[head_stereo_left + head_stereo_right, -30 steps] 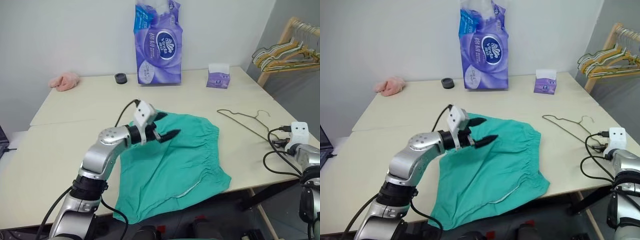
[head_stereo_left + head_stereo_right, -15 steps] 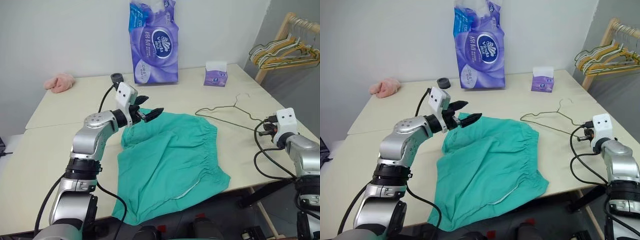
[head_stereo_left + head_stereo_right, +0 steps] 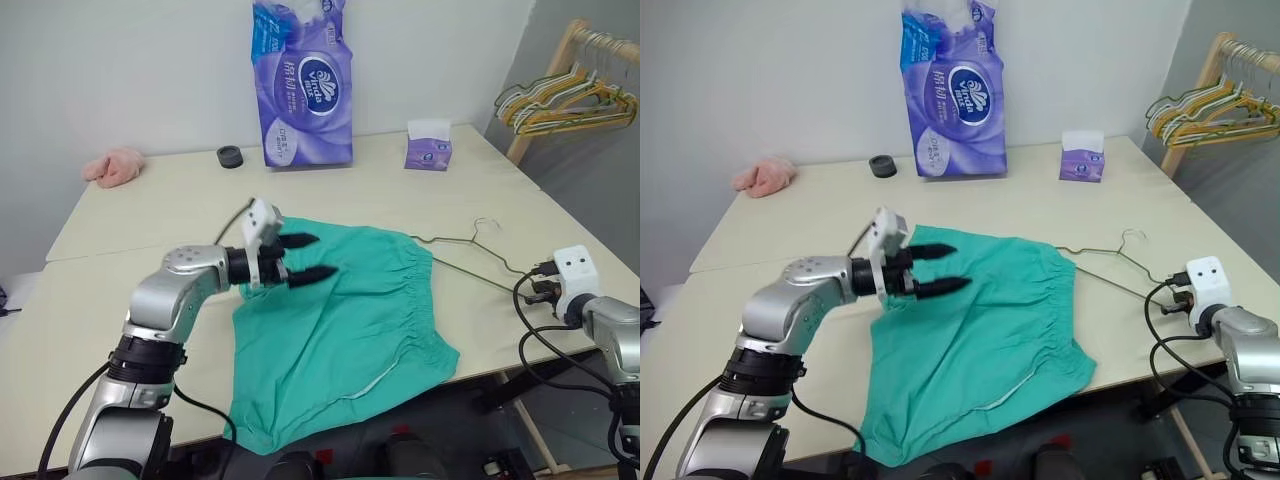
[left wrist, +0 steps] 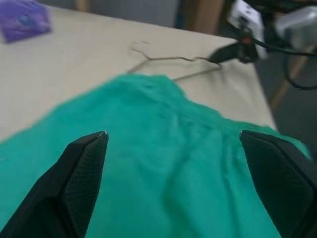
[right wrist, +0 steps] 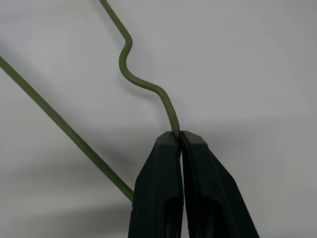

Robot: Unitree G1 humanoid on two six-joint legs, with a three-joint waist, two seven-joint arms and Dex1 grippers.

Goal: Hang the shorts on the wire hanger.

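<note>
Since a second ago the wire hanger point(image 3: 470, 250) has swung its hook toward twelve o'clock, pinched in the closed right gripper point(image 5: 179, 136). Shorts point(image 3: 340, 330) lie spread at the table point(image 3: 120, 290) front edge, the left gripper point(image 3: 312, 256) spread wide above them at ten o'clock

Pale table point(image 3: 130, 300) with teal shorts point(image 3: 350, 330), wire hanger point(image 3: 455, 250), tissue pack point(image 3: 305, 85)

Soft cloth shorts point(image 3: 340, 320), thin metal wire hanger point(image 3: 455, 240)

Left hand point(image 3: 308, 256) spread wide over teal shorts point(image 3: 345, 330) beside wire hanger point(image 3: 470, 250).
</note>
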